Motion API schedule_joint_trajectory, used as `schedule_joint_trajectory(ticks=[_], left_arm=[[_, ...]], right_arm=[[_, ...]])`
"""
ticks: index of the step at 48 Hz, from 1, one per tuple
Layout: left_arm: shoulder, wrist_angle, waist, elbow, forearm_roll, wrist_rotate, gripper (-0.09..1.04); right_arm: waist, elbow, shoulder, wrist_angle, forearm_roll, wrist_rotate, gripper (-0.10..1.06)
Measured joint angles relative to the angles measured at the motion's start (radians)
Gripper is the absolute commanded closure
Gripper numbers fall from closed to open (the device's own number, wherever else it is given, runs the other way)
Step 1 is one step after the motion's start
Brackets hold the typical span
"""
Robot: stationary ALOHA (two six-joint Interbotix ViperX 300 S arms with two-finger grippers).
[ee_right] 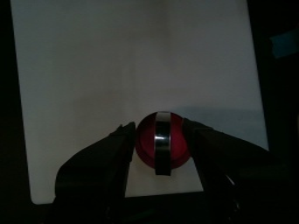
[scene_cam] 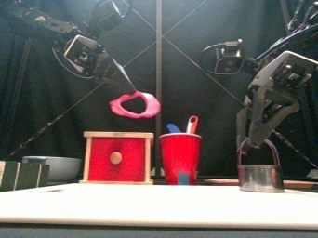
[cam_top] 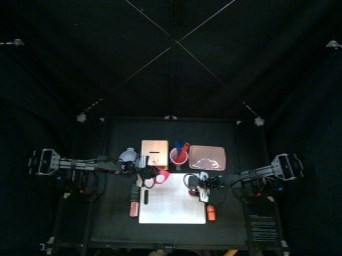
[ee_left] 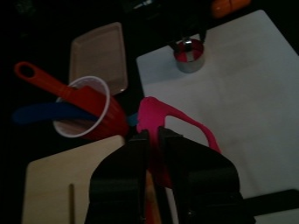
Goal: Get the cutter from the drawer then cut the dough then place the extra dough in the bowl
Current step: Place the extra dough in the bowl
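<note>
Left gripper (scene_cam: 125,90) is clamped on the pink dough ring (scene_cam: 134,104), held in the air above the wooden box (scene_cam: 118,158) and red cup (scene_cam: 180,156). Right gripper (scene_cam: 261,147) is open around the wire handle of the metal cutter (scene_cam: 261,178), which stands on the white cutting board (scene_cam: 149,206) at the right

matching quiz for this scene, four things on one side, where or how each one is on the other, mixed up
Things:
1. dough ring
2. metal cutter
3. red cup
4. wooden box

States:
A. stands on the white board, between the open jaws of the right end effector
B. has a red drawer front
C. hangs in the air from the left end effector
D. holds a blue knife and a red knife

Pairs: 1-C, 2-A, 3-D, 4-B
</note>
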Motion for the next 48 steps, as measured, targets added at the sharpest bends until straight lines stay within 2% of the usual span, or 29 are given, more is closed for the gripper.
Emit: schedule_joint_trajectory(ticks=[14,28,34,48], left_arm=[[-0.270,-0.046,0.149,0.164,0.031,0.000,0.38],[-0.541,-0.028,0.193,0.302,0.028,0.000,0.38],[-0.581,0.049,0.224,0.321,0.015,0.000,0.38],[-0.586,0.198,0.400,0.364,0.014,0.000,0.38]], right_arm=[[-0.002,0.000,0.017,-0.002,0.000,0.000,0.14],[-0.003,0.000,0.034,-0.002,0.000,0.000,0.14],[-0.003,0.000,0.037,-0.002,0.000,0.000,0.14],[-0.003,0.011,0.037,-0.003,0.005,0.000,0.14]])
